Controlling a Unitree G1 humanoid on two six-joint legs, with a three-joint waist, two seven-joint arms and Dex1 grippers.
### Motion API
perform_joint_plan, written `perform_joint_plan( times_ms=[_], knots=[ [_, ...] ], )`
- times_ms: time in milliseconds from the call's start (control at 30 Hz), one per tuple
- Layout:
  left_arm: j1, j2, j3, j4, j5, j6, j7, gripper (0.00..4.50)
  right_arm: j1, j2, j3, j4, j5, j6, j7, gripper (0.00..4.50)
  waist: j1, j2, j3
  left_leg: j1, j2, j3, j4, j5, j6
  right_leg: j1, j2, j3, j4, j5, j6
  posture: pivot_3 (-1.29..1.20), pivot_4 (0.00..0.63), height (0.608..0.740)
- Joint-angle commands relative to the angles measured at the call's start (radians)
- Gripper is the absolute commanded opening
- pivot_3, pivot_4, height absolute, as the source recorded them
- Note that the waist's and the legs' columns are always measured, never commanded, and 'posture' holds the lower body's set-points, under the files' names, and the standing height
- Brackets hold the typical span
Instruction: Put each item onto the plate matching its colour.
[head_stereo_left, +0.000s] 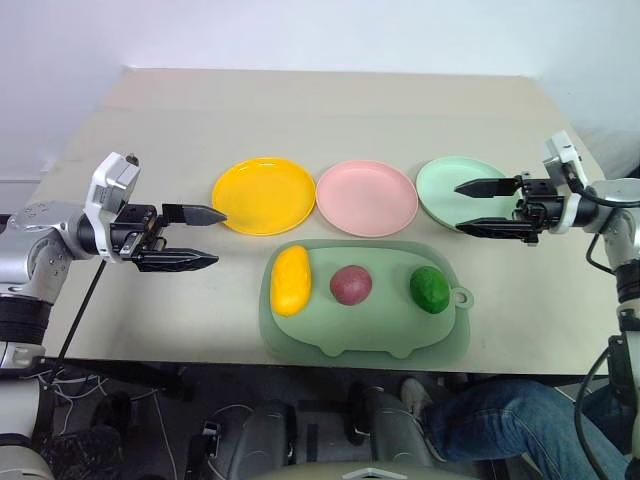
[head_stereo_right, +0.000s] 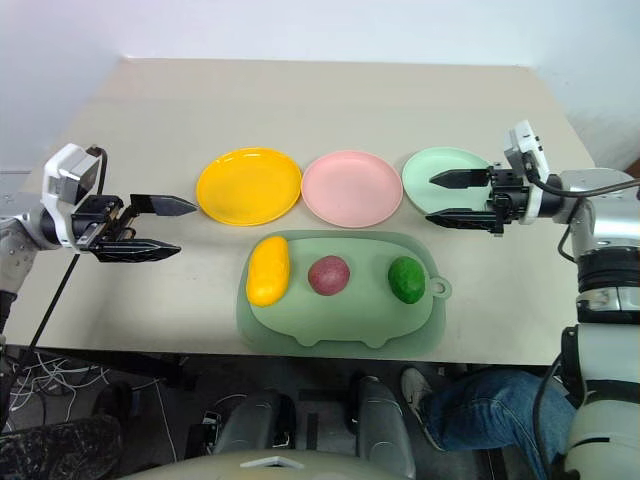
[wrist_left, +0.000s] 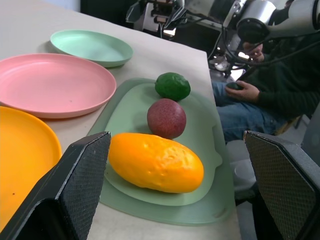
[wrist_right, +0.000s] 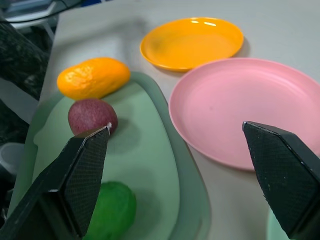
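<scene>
Still untouched, the yellow fruit (head_stereo_left: 290, 279), purple fruit (head_stereo_left: 351, 284) and green fruit (head_stereo_left: 430, 289) lie on the pig-shaped tray (head_stereo_left: 365, 340), between the wide-open, empty left hand (head_stereo_left: 200, 238) and right hand (head_stereo_left: 480, 207). Glossy, rounded fruit could squirt from a pinch.
</scene>
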Motion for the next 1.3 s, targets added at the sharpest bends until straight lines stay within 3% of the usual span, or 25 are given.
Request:
perform_joint_plan(
  times_ms=[33,300,500,600,933,1067,1300],
  knots=[
    [-0.007,0.014,0.037,-0.014,-0.012,-0.004,-0.004,4.47,-0.039,-0.004,-0.037,0.013,-0.011,-0.021,0.004,4.5,0.001,0.0,0.0,0.0,0.0,0.0,0.0,0.0,0.0,0.0,0.0,0.0,0.0,0.0,0.0,0.0,0.15,0.74],
    [-0.027,-0.001,0.016,-0.006,-0.014,-0.007,-0.004,4.47,-0.053,-0.006,-0.076,0.006,-0.031,0.046,-0.018,4.5,-0.002,0.0,0.0,0.0,0.0,0.0,0.0,0.0,0.0,0.0,0.0,0.0,0.0,0.0,0.0,0.0,0.15,0.74],
    [-0.057,-0.022,0.0,0.005,-0.012,-0.017,-0.004,4.47,-0.09,-0.003,-0.135,0.043,-0.072,0.059,-0.209,4.5,-0.001,0.0,0.0,0.0,0.0,0.0,0.0,0.0,0.0,0.0,0.0,0.0,0.0,0.0,0.0,0.0,0.15,0.74],
    [-0.055,-0.029,-0.014,0.007,-0.016,-0.03,-0.004,4.47,-0.087,-0.011,-0.124,0.027,-0.066,0.091,-0.135,4.5,-0.002,0.0,0.0,0.0,0.0,0.0,0.0,0.0,0.0,0.0,0.0,0.0,0.0,0.0,0.0,0.0,0.15,0.74],
    [-0.064,-0.031,-0.031,0.012,-0.03,-0.033,-0.004,4.47,-0.048,0.008,-0.172,-0.035,-0.078,0.185,-0.292,4.5,-0.002,0.0,0.0,0.0,0.0,0.0,0.0,0.0,0.0,0.0,0.0,0.0,0.0,0.0,0.0,0.0,0.15,0.74],
    [-0.069,-0.033,-0.045,0.015,-0.029,-0.041,-0.004,4.47,-0.011,0.005,-0.185,-0.158,-0.042,0.302,-0.33,4.5,-0.002,0.0,0.0,0.0,0.0,0.0,0.0,0.0,0.0,0.0,0.0,0.0,0.0,0.0,0.0,0.0,0.15,0.74],
    [-0.091,-0.06,-0.063,0.057,-0.021,-0.058,-0.004,4.47,0.078,-0.006,-0.292,-0.426,0.09,0.71,-0.518,4.5,0.001,0.0,0.0,-0.001,0.0,0.0,0.0,-0.001,0.001,0.0,0.0,0.0,0.0,0.0,0.0,0.0,0.15,0.74]
  ],
)
